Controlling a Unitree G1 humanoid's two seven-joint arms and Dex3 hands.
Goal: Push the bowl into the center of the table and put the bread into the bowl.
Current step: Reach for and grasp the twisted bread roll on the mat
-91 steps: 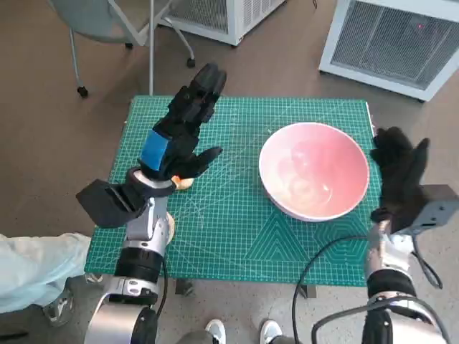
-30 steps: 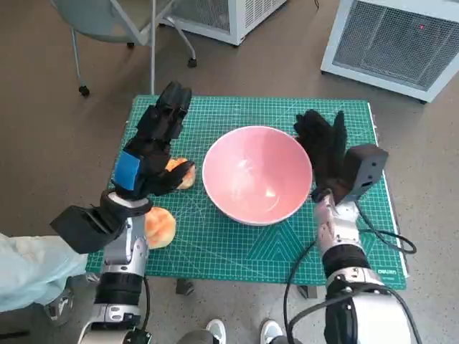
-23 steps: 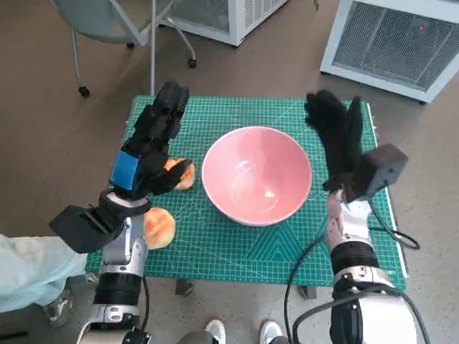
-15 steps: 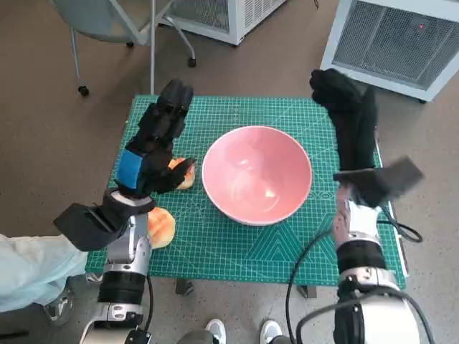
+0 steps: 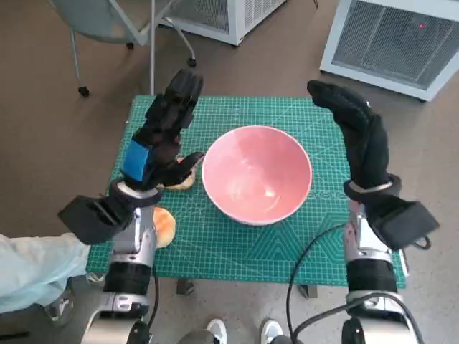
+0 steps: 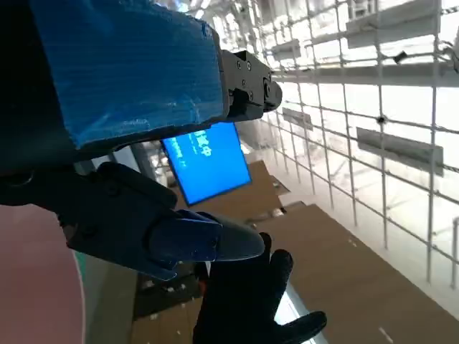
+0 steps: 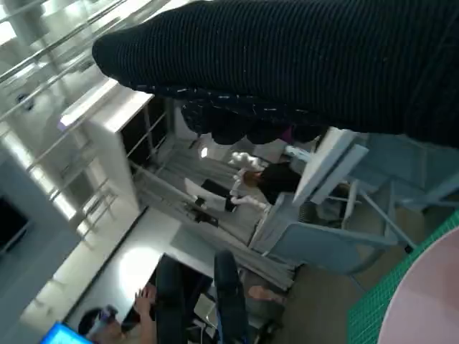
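From the head view, a green cutting mat [image 5: 237,236] covers the small table, which stands on a brown floor with a chair [image 5: 107,18] at the far left and white grilled units [image 5: 398,36] beyond the far edge. The pink bowl [image 5: 257,173] sits near the middle of the mat. One piece of bread [image 5: 181,179] lies just beside the bowl's left rim, partly under the left hand [image 5: 159,140], and a second piece of bread [image 5: 163,226] lies near the mat's front left edge. The left hand hovers over the mat's left part, its fingers stretched forward and apart, holding nothing. The right hand [image 5: 362,140] is raised above the mat's right side (clear of the bowl), fingers extended and loosely spread, empty. In the left wrist view, the blue-taped back and black fingers [image 6: 143,229] stand against a bright ceiling grid and a blue screen [image 6: 208,161], with the gloved right hand beyond. In the right wrist view, the glove crosses a room with shelving, a person, and a sliver of bowl rim.
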